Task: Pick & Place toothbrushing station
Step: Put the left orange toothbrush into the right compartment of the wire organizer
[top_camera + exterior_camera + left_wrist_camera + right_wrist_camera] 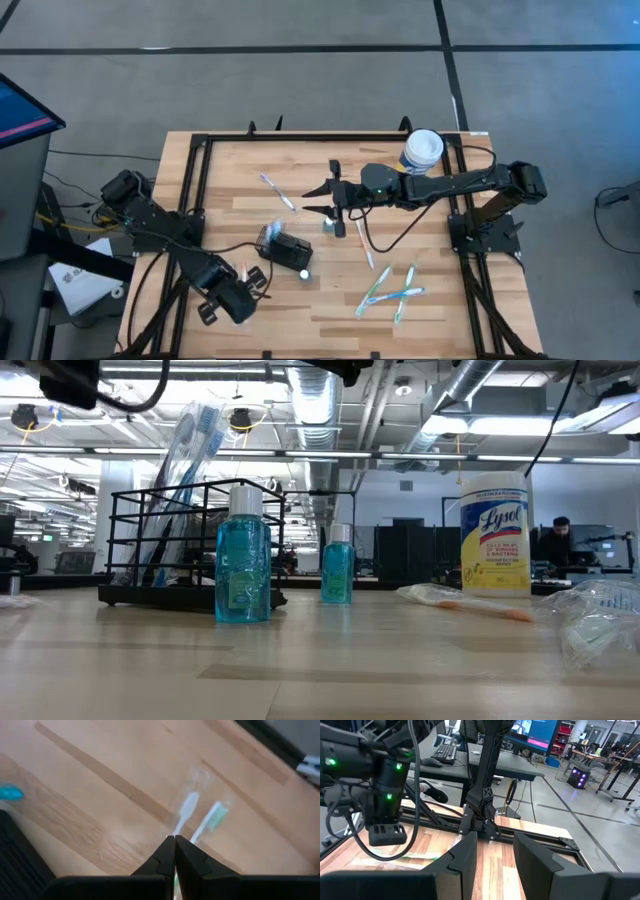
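The toothbrushing station is a small black wire holder near the table's middle. In the low view wrapped toothbrushes stand in it. My right gripper is open and empty, in the air on the far side of the holder; its fingers stand apart in the right wrist view. My left gripper is shut, near the table's front left, just left of the holder. In its wrist view it points toward two wrapped toothbrushes, with the holder's edge beside it.
Two small blue bottles stand by the holder. Loose wrapped toothbrushes lie at the far left of centre, in the middle and at the front right. A yellow Lysol canister stands at the far right.
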